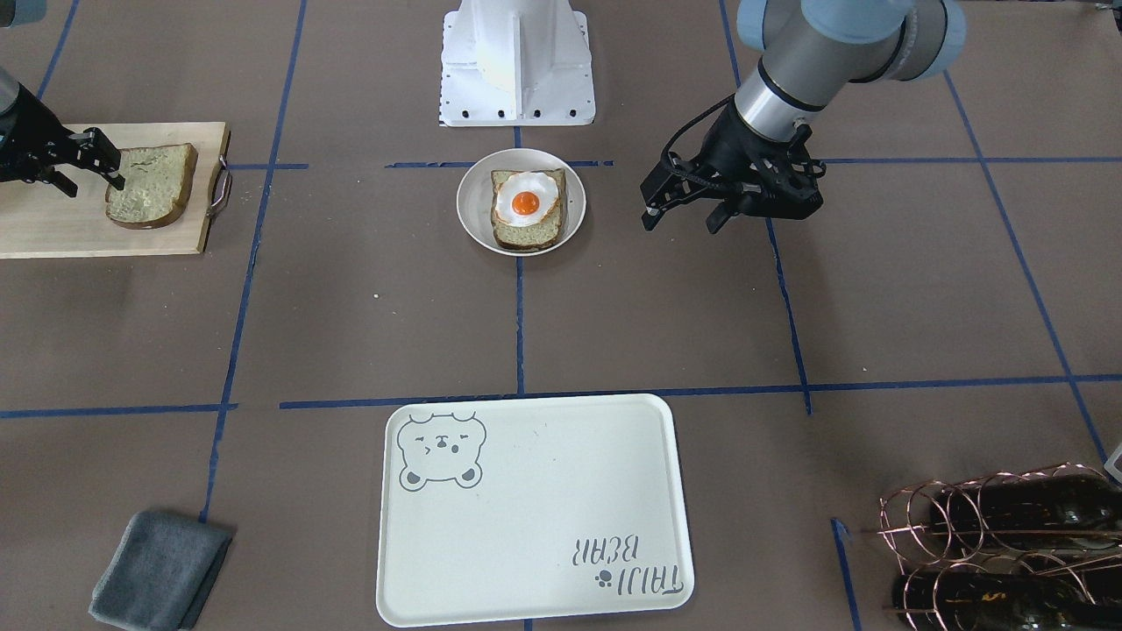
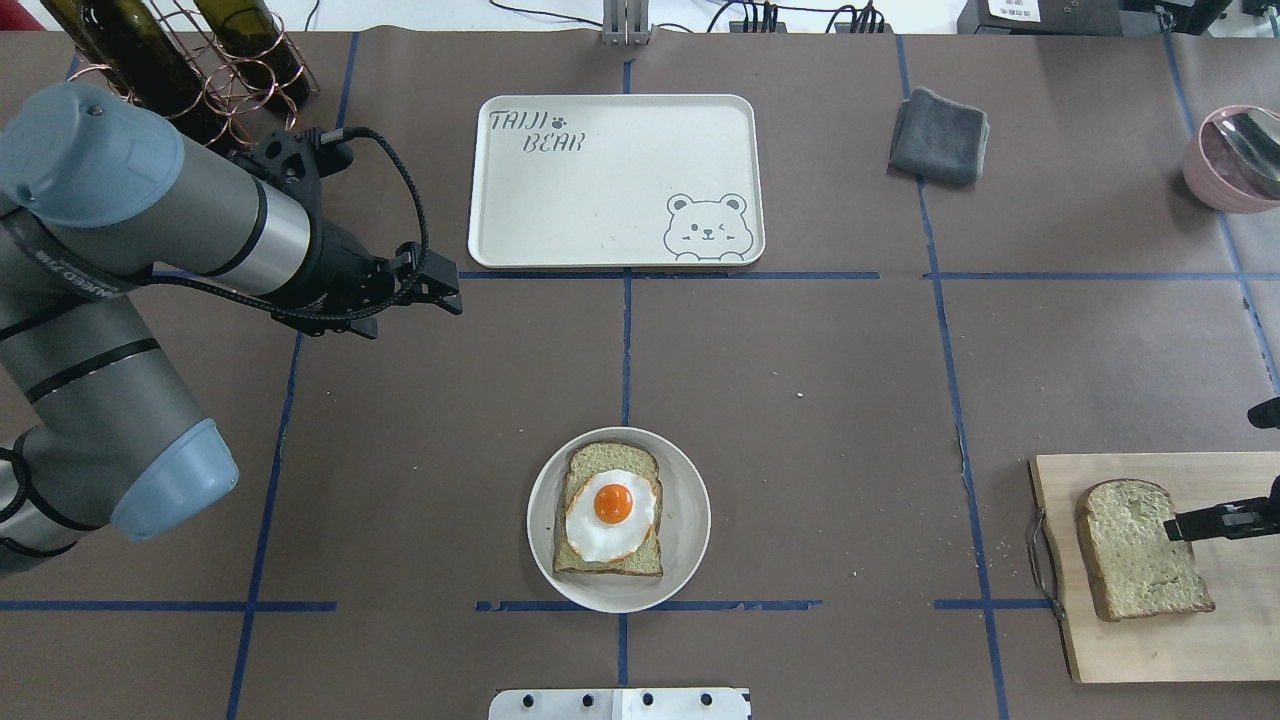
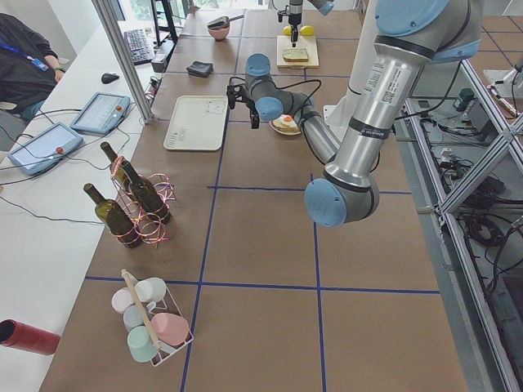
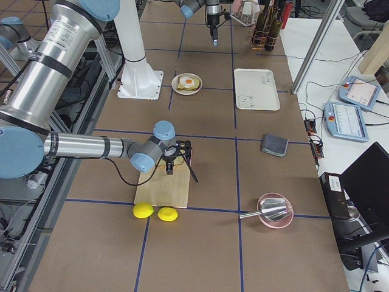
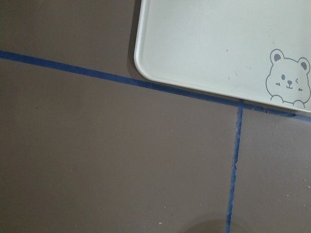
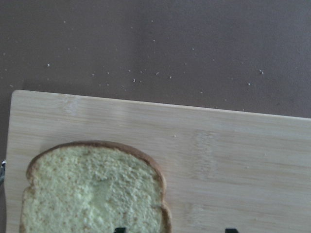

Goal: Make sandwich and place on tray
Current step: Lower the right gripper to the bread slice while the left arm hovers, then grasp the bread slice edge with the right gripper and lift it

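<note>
A: Tan loose slice (image 1: 153, 186); which arm is nearer?
B: The right gripper (image 1: 92, 182); jaws apart, straddling its edge on the cutting board (image 1: 53, 223); the egg-topped slice (image 1: 526, 209) sits well off sideways, nearer the left gripper (image 1: 682, 219), spread and empty; the tray (image 1: 526, 561) lies beyond.

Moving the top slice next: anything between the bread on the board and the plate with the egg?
Nothing visible between the bread and the plate. The board's handle lies low at that edge; the left claw hangs beyond the plate, off the path.
</note>
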{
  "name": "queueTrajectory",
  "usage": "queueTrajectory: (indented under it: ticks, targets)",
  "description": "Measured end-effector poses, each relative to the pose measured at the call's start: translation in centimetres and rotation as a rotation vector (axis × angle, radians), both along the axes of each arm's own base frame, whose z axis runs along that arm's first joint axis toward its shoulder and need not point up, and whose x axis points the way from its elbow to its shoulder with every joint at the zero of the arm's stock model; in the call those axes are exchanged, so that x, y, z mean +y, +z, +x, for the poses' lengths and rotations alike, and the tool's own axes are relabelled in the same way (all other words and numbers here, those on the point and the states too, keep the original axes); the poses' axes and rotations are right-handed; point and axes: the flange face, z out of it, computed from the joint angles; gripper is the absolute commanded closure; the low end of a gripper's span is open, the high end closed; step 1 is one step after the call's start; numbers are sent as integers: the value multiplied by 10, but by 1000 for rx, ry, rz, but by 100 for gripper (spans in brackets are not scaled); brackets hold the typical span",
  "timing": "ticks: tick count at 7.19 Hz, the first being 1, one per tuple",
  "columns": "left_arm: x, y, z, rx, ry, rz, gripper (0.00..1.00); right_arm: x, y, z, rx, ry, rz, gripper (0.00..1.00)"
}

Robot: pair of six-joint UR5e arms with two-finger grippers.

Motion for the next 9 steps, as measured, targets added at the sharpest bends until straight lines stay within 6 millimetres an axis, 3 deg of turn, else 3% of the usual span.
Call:
queueTrajectory:
  ticks: [2,3,5,6,7,9]
  targets:
    - [0,-1,-1,1,-1,1,0,2,1,-6,-2,-16,-1,27]
    - [1,-1,-2,3,-1,3,0,3,1,-8,-3,-26,-2,35]
    - [1,-2,-3,4,-2,4,0,5,1,-12,-3,-38,-3,68]
    - [2,-2,-3,5,-2,5,0,6,2,-12,-3,-42,-3,94]
    - [2,-2,-3,5,-2,5,0,7,2,-13,-1,-44,-4,100]
    - [2,-2,-3,5,-2,5,0,7,3,-13,-2,-47,-5,100]
